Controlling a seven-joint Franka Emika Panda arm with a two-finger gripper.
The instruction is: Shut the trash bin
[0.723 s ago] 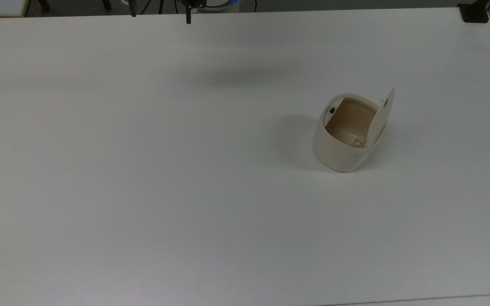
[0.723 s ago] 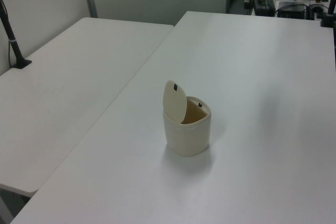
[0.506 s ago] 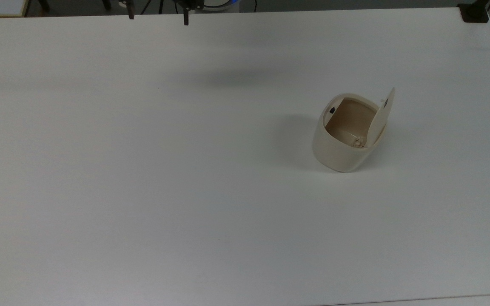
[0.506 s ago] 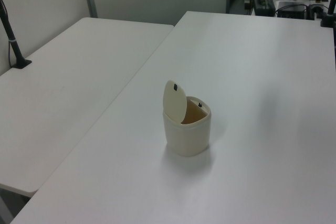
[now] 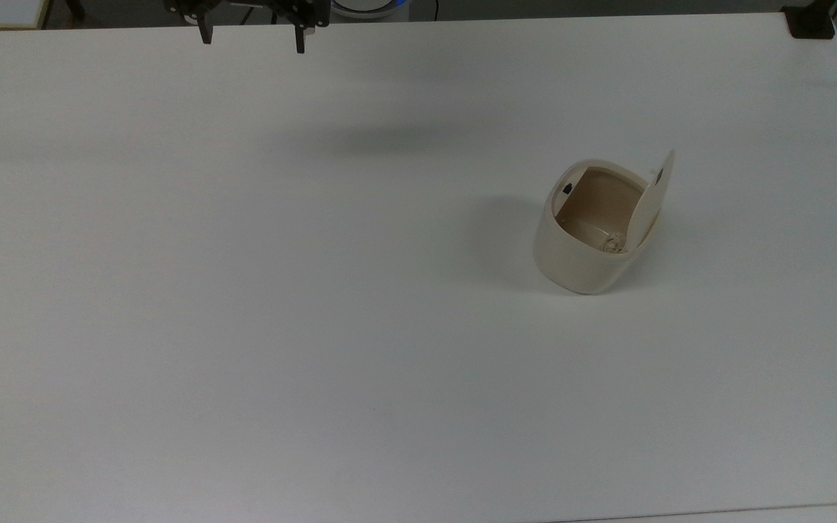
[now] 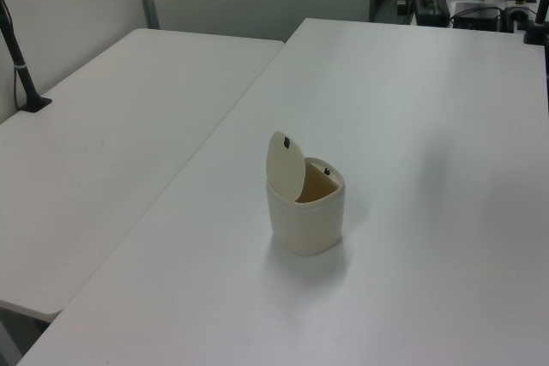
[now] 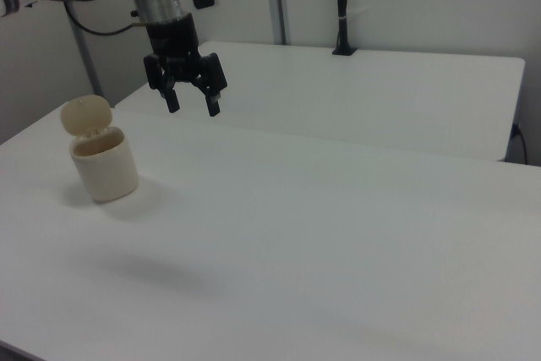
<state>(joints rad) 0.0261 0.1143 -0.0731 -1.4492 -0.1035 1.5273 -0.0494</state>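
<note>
While the small cream-beige plastic trash bin (image 5: 587,243) stands on the white table (image 5: 244,290) with its flat hinged lid (image 5: 655,190) upright, the black two-finger gripper (image 7: 191,102) hangs well apart, fingers spread. It should approach from behind the lid and press it down gently.

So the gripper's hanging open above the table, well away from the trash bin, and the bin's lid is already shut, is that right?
Not quite. The trash bin is not shut: its lid stands up on its hinge, and the top view looks straight into the open body. The rest holds: the gripper hangs open above the table, well away from the bin.
</note>
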